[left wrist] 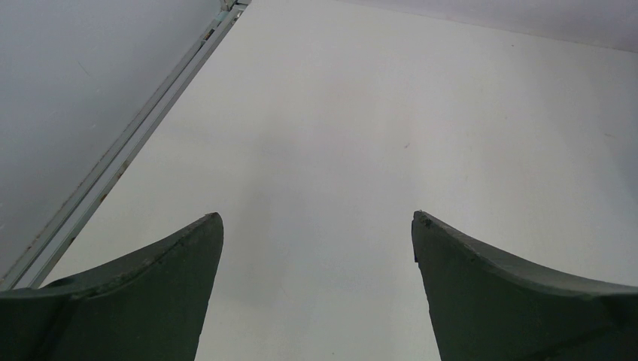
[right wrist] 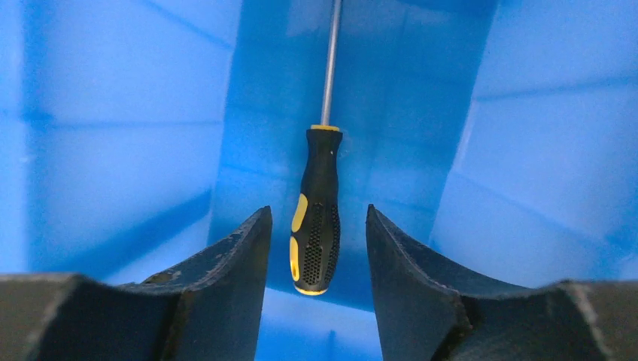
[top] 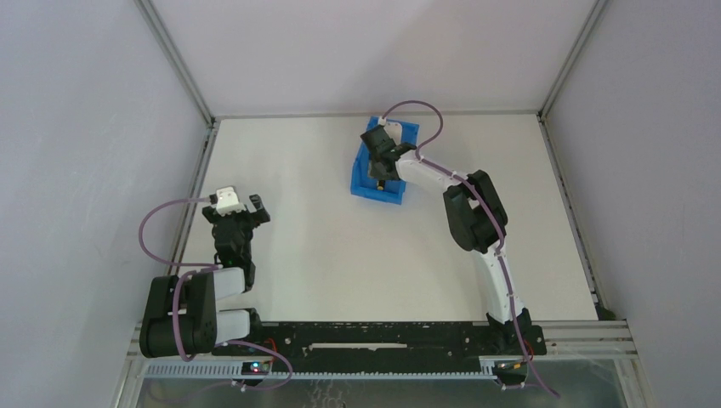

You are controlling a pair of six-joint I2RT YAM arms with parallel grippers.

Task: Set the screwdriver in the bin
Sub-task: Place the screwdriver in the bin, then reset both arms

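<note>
The blue bin stands at the back middle of the table. My right gripper reaches down into it. In the right wrist view the bin's walls fill the frame. The screwdriver, with a black and yellow handle and thin shaft, lies on the bin floor, shaft pointing away. The right gripper is open, with a gap showing between the handle and each finger. The handle's yellow end shows faintly from above. My left gripper is open and empty at the left of the table, also in its wrist view.
A metal frame rail runs along the table's left edge, close to the left gripper. Grey walls enclose the table on the left, back and right. The right arm stretches across the right half of the table.
</note>
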